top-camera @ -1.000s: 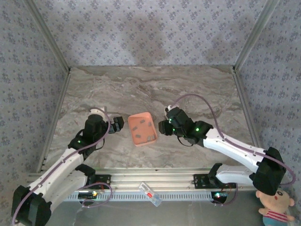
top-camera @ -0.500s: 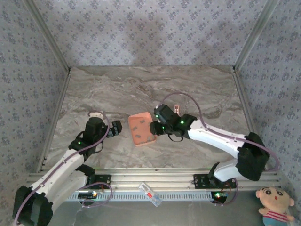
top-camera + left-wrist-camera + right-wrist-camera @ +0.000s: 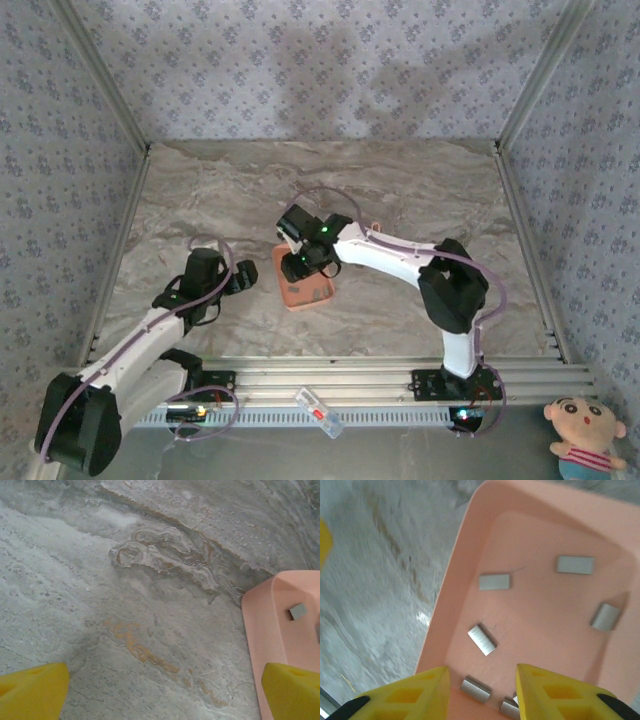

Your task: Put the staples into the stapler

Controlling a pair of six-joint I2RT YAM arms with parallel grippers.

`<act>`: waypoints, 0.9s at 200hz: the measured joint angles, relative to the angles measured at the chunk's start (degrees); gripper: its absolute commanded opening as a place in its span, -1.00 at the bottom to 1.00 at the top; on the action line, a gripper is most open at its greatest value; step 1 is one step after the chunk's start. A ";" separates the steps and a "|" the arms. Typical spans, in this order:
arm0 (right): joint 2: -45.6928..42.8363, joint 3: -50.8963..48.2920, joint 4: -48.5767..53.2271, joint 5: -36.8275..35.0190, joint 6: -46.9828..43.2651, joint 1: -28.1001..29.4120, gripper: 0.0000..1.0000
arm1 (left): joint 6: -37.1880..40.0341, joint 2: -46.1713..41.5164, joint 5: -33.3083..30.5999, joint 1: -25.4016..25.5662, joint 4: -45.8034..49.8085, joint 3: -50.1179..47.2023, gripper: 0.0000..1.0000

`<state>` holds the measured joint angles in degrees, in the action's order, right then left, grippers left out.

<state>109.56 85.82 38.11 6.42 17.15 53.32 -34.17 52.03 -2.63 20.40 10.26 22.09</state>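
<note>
- Pink tray: it sits on the table at the centre of the overhead frame, between your two arms.
- Staples: these short grey strips lie loose on the tray floor. Your right wrist view shows at least six of them scattered, with two close together at the bottom edge. None is lifted.
- Right gripper: it hangs over the tray with its yellow fingers partly spread and nothing pinched. One staple lies on the tray floor beneath the gap.
- Left gripper: its fingers are spread wide, one in each lower corner of your left wrist frame, and it holds nothing. It is over bare table just left of the tray, with the tray's rim at the frame's right edge.
- Small clear item with a red part: it lies on the rail at bottom centre of the overhead frame, and you cannot tell what it is.
- Plush toy: it is in the lower right corner, off the table.
</note>
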 measured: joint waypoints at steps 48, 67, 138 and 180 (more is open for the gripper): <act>1.14 -5.68 -6.93 3.45 -10.47 -0.98 -0.17 | 0.04 1.01 2.23 -2.86 -1.38 0.00 0.97; 1.14 -7.39 -9.77 3.98 -12.90 -1.99 -0.19 | 0.00 1.07 2.21 -4.02 -2.19 0.00 0.97; 1.27 -9.31 -14.56 3.41 -18.80 -0.66 -0.12 | -0.35 4.11 2.23 -5.42 -4.04 0.00 0.97; 1.86 -9.99 -14.84 2.56 -20.26 -0.28 -0.11 | -0.33 4.13 2.23 -5.79 -4.07 0.00 0.97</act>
<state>111.42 75.83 23.27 8.97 -3.11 53.04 -34.50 56.16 -0.40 14.61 6.20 22.09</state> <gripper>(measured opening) 0.445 0.985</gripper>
